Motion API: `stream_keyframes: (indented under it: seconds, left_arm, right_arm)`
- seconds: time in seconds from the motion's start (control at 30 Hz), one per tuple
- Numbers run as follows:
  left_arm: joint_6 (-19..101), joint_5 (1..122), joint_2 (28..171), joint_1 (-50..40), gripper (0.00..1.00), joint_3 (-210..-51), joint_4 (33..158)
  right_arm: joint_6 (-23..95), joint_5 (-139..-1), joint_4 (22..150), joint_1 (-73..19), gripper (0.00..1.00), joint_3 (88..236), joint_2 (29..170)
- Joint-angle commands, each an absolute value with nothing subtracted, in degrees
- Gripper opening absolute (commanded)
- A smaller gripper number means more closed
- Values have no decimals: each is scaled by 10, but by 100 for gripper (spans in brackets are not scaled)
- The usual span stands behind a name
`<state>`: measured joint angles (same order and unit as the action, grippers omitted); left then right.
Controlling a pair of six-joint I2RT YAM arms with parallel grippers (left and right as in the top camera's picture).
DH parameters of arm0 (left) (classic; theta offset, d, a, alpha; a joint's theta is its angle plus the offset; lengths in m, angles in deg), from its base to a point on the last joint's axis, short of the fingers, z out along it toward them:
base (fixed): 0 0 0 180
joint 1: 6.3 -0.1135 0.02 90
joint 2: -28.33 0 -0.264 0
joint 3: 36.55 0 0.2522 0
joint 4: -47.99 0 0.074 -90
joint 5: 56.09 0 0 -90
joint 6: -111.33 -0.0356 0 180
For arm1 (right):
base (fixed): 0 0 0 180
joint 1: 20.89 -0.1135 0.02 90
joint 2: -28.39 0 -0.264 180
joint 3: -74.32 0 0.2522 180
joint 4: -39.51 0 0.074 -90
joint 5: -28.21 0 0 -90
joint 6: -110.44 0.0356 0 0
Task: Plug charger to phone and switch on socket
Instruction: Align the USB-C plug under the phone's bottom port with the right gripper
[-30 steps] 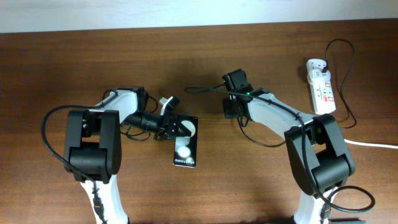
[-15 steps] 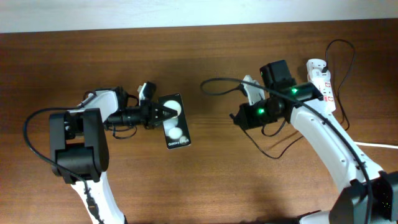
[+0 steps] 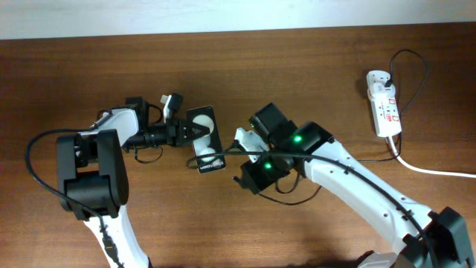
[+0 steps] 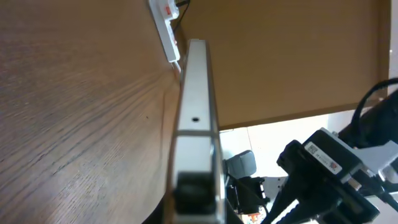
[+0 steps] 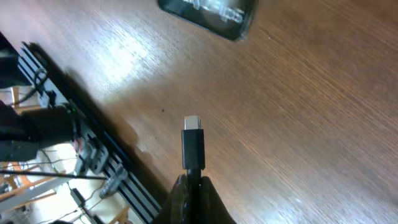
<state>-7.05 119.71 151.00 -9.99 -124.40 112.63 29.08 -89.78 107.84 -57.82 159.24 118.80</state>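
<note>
The black phone [image 3: 208,143] has two white blobs on its face, and my left gripper [image 3: 186,132] is shut on its far-left end. In the left wrist view the phone [image 4: 196,112] shows edge-on, running away from the jaws [image 4: 196,202]. My right gripper [image 3: 241,143] sits just right of the phone, shut on the charger cable. In the right wrist view the connector tip [image 5: 193,144] sticks out of the jaws [image 5: 190,185] and points toward the phone's lettered end [image 5: 208,15], with a gap between them. The white socket [image 3: 384,112] lies at the far right.
The thin black cable [image 3: 420,82] loops from the socket across the right side. A thick white cord [image 3: 439,173] leaves the socket toward the right edge. The socket also shows far off in the left wrist view [image 4: 165,22]. The table edge runs behind the arms.
My right arm has moved from mid-table toward the front and a little left, to beside the phone, carrying the charger. My left gripper has shifted the phone a little up and left.
</note>
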Motion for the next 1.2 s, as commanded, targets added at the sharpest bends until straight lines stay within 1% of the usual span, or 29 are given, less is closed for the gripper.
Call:
stream_keyframes:
  seconds: [0.0, 0.03, 0.1, 0.17, 0.2, 0.23, 0.27, 0.3, 0.4, 0.47, 0.53, 0.67, 0.73, 0.8, 0.93, 0.97, 1.0, 1.1, 1.17]
  left_arm:
    - [-34, 1226, 1489, -102, 0, -1246, 1126]
    - [-34, 1211, 1489, -102, 0, -1246, 1141]
    - [-34, 1211, 1489, -102, 0, -1246, 1146]
    - [-34, 1214, 1489, -102, 0, -1246, 1146]
    - [-26, 1225, 1489, -102, 0, -1246, 1146]
    - [14, 1231, 1489, -102, 0, -1246, 1145]
    - [29, 1231, 1489, -102, 0, -1246, 1145]
    - [30, 1238, 1489, -102, 0, -1246, 1145]
    - [57, 1241, 1489, -102, 0, -1246, 1145]
    - [57, 1241, 1489, -102, 2, -1246, 1145]
    - [57, 1241, 1489, -102, 0, -1246, 1145]
    - [57, 1241, 1489, -102, 0, -1246, 1145]
    - [58, 1241, 1489, -102, 1, -1246, 1145]
    - [89, 1241, 1489, -102, 2, -1246, 1144]
    - [89, 1241, 1489, -102, 6, -1246, 1142]
    - [89, 1241, 1489, -102, 6, -1246, 1137]
    - [89, 1241, 1489, -102, 3, -1246, 1132]
    - [89, 1241, 1489, -102, 0, -1246, 1131]
    - [89, 1241, 1489, -102, 0, -1246, 1130]
  right_arm:
    - [380, -859, 1044, -616, 4, 1593, 1178]
    - [408, -827, 1044, -633, 4, 1593, 1178]
    - [455, -761, 1038, -679, 4, 1593, 1178]
    - [526, -673, 1019, -724, 4, 1586, 1179]
    - [543, -659, 1007, -734, 4, 1580, 1179]
    - [576, -656, 968, -746, 4, 1560, 1179]
    - [585, -656, 943, -748, 4, 1548, 1179]
    - [585, -656, 900, -749, 4, 1530, 1179]
    - [628, -656, 850, -749, 4, 1502, 1179]
    - [630, -655, 819, -749, 4, 1491, 1179]
    - [629, -655, 798, -749, 4, 1486, 1179]
    - [622, -649, 805, -748, 4, 1486, 1165]
    - [608, -642, 831, -749, 4, 1486, 1122]
    - [608, -609, 891, -754, 4, 1485, 1093]
    - [614, -616, 882, -783, 4, 1452, 1105]
    - [614, -624, 883, -783, 4, 1451, 1108]
    - [614, -626, 882, -783, 4, 1451, 1108]
    - [614, -668, 879, -783, 4, 1451, 1108]
    - [614, -664, 870, -783, 4, 1451, 1109]
